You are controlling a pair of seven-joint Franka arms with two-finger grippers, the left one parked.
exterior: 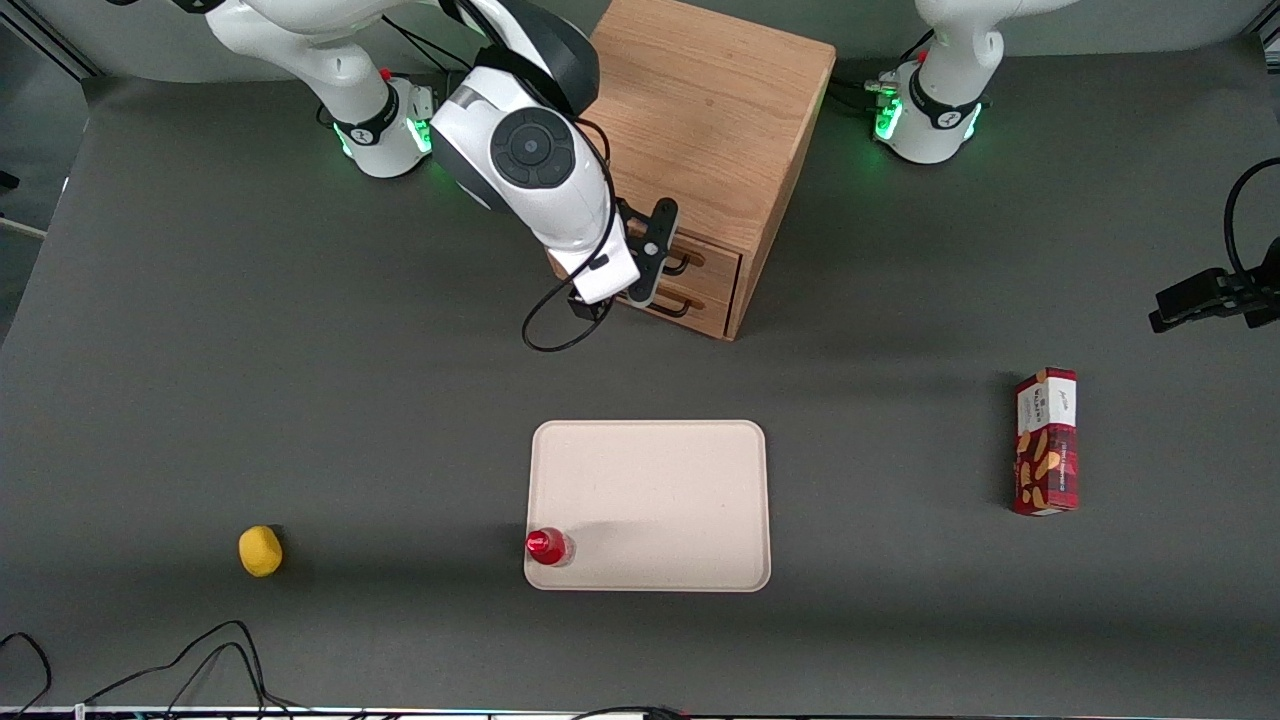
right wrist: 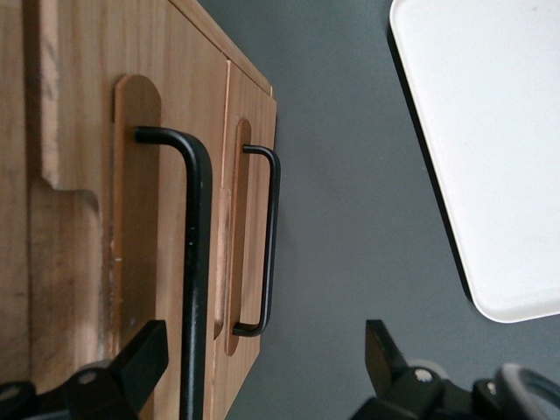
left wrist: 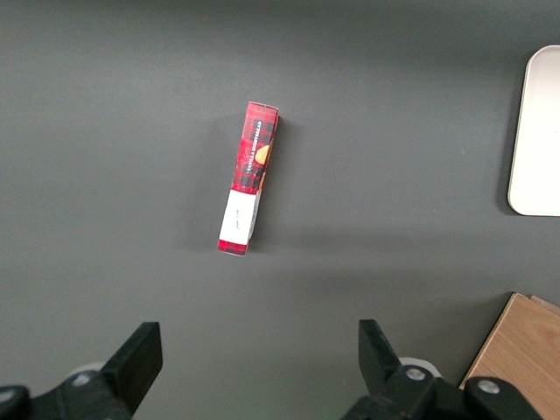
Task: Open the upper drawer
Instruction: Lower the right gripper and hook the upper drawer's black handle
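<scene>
Gripper (right wrist: 262,367) spread wide and holding nothing, poised in front of the cabinet (exterior: 700,120) so one finger (right wrist: 131,363) can slip past the upper drawer (right wrist: 140,262). Drawer shut flush above its twin; black handle (right wrist: 197,262) standing between the fingers, ungripped.

The working arm (exterior: 540,190) is glossy white with dark grey joint bands; a round dark grey cap with small raised buttons sits on its wrist housing; a thin black cable (exterior: 560,320) loops down from the wrist and back up; its base collar (exterior: 385,125) near the table's edge glows green, ringed in black, with a small red button above; the hand (exterior: 655,262) is matt black, its bracket pierced by small screw holes, its two fingers (right wrist: 131,363) blunt black wedges set apart.
</scene>
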